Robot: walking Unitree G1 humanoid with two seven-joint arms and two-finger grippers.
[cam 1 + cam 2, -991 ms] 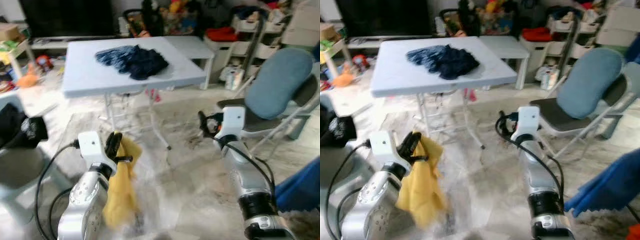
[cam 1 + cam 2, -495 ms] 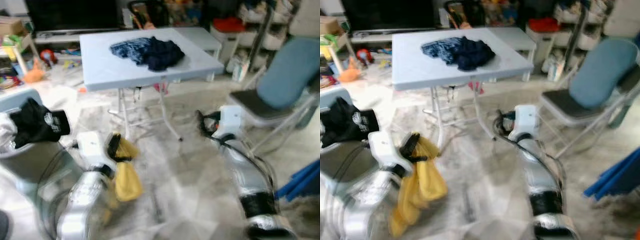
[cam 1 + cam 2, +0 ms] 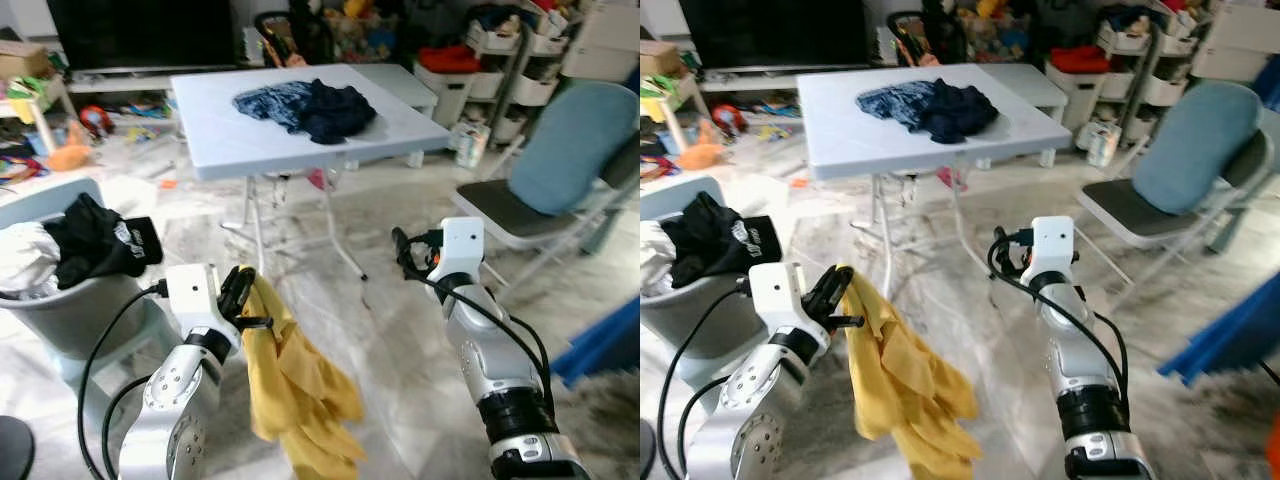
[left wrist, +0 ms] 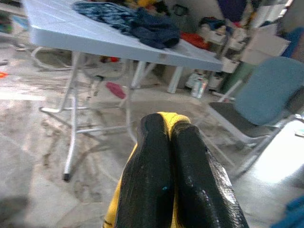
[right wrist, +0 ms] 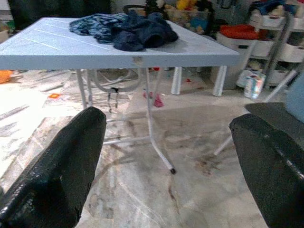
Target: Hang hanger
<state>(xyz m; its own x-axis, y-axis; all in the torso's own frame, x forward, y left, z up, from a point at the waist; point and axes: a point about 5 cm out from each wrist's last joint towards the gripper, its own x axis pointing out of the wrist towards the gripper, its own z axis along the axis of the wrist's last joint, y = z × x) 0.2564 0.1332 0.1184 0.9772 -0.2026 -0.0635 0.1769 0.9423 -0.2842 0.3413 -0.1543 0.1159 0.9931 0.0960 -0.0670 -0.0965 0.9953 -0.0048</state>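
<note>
A yellow garment (image 3: 290, 385) hangs from the left gripper (image 3: 238, 296), fingers (image 4: 156, 185) clenched on its top edge, low above the floor. The right gripper (image 5: 166, 156) hovers released. Far left, a grey basket (image 3: 75, 315) holds black clothing (image 3: 95, 245); blue clothes (image 3: 305, 103) lie on the tabletop (image 3: 220, 125).

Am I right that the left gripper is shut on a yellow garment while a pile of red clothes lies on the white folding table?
Not quite: the clothes on the white folding table are dark blue, not red, as the left eye view shows. The rest holds: the left gripper is shut on the yellow garment.
</note>
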